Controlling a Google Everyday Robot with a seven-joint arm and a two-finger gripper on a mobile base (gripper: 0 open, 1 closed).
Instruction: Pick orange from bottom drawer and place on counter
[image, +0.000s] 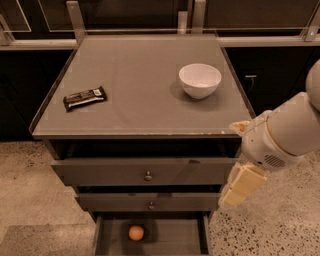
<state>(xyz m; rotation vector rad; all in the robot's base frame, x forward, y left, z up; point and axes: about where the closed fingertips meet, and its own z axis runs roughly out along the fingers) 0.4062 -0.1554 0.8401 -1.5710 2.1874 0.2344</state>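
In the camera view, the bottom drawer (172, 239) stands pulled open at 6 o'clock. The orange (136, 232) lies alone on its grey floor, left of centre. Above it, the counter (140, 65) carries a white bowl (200, 80) toward 1 o'clock and a dark wrapped snack bar (85, 98) toward 10 o'clock. The gripper (242, 182) hangs at 4 o'clock beside the cabinet's right edge, well apart from the orange. It is open. The orange is probably light, firm and smooth, and apt to roll. A hold from above across its widest middle should suit, with moderate squeeze.

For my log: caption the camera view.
Gripper beside the cabinet; orange in open bottom drawer; bowl on counter.
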